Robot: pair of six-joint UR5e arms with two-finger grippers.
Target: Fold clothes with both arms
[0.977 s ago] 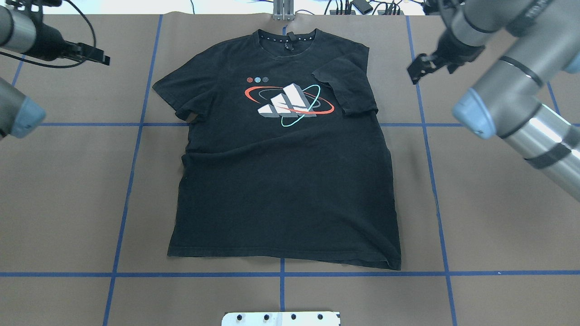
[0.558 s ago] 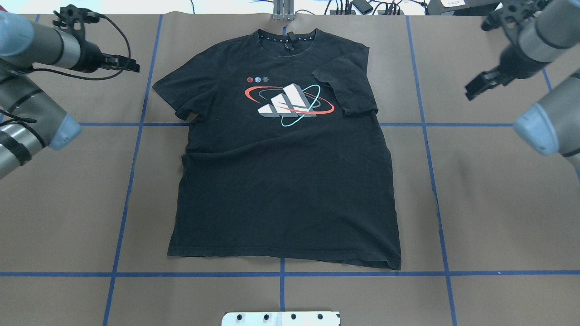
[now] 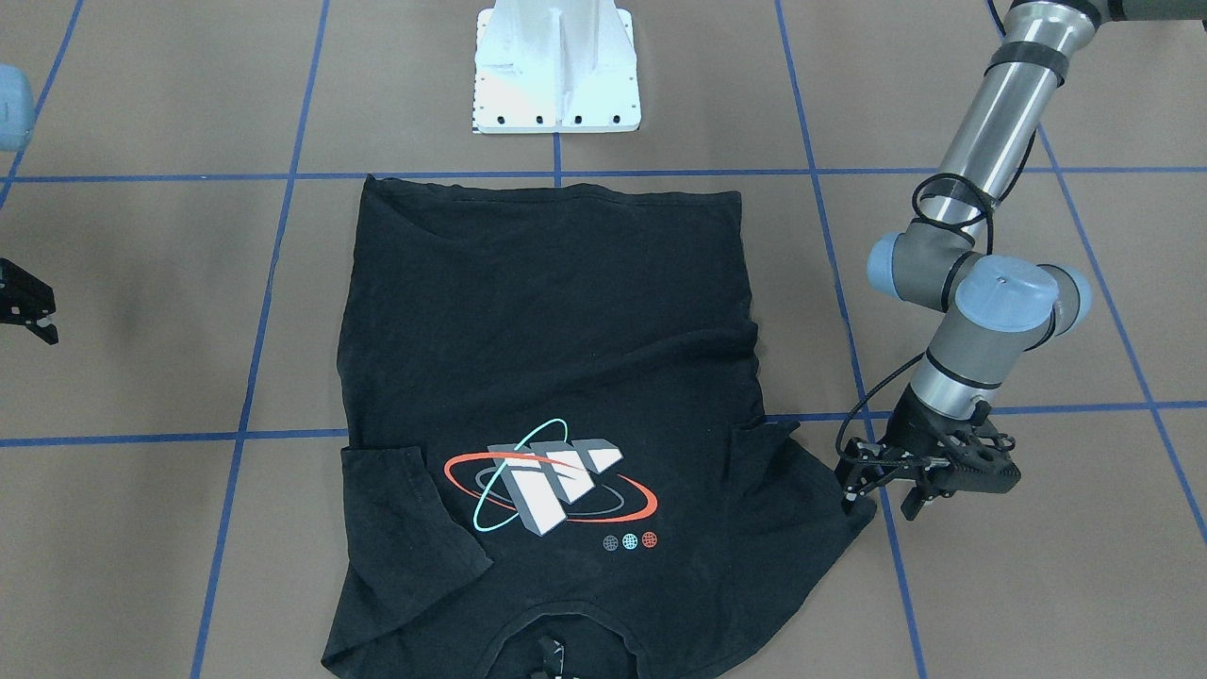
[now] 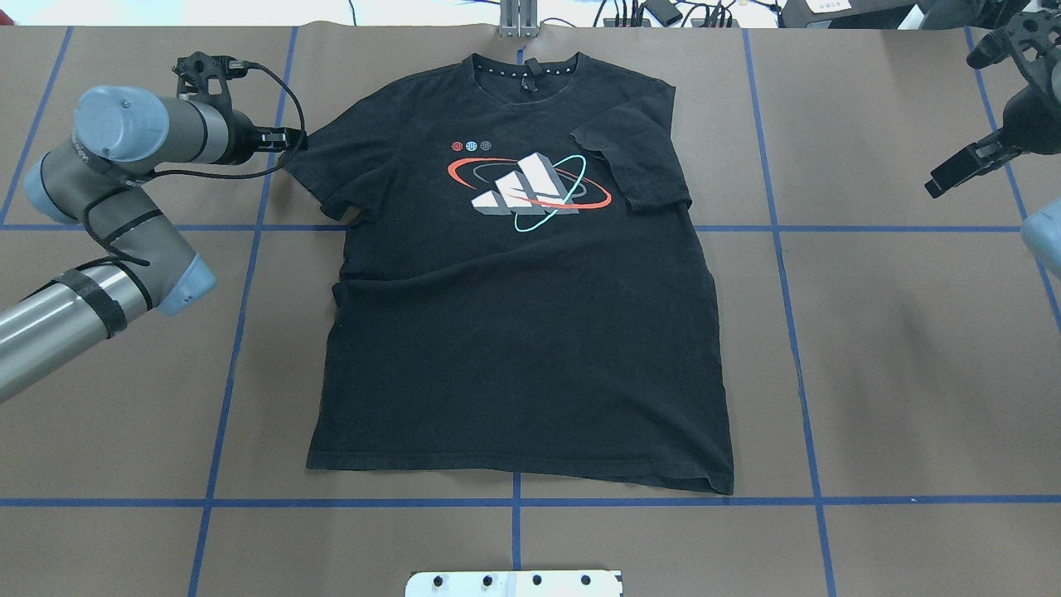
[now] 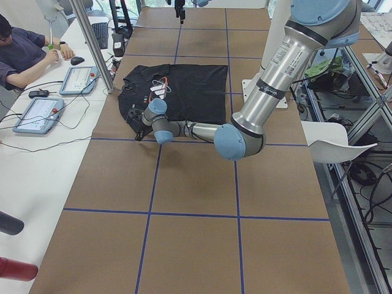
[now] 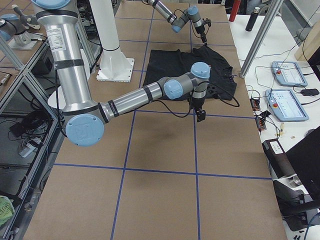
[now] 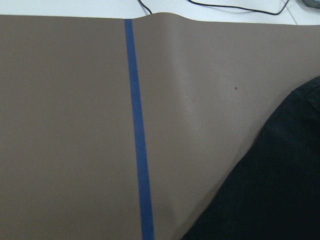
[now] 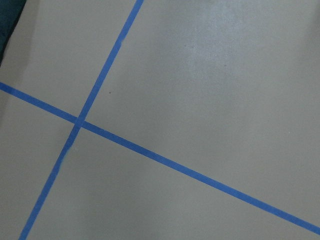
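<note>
The black T-shirt lies flat, print up, collar at the far edge; it also shows in the front view. Its sleeve on the overhead view's right is folded in over the chest. My left gripper is low at the tip of the other sleeve, fingers apart and empty. The left wrist view shows the shirt's edge and brown paper. My right gripper hangs off to the right, well away from the shirt, open and empty.
Brown paper with blue tape lines covers the table. The white pedestal base stands at the robot's side. A metal post and cables sit at the far edge. A person and tablets are at a side table.
My left gripper has swung right and down to the sleeve tip. My right gripper has moved right, away from the shirt. The shirt has not moved.
</note>
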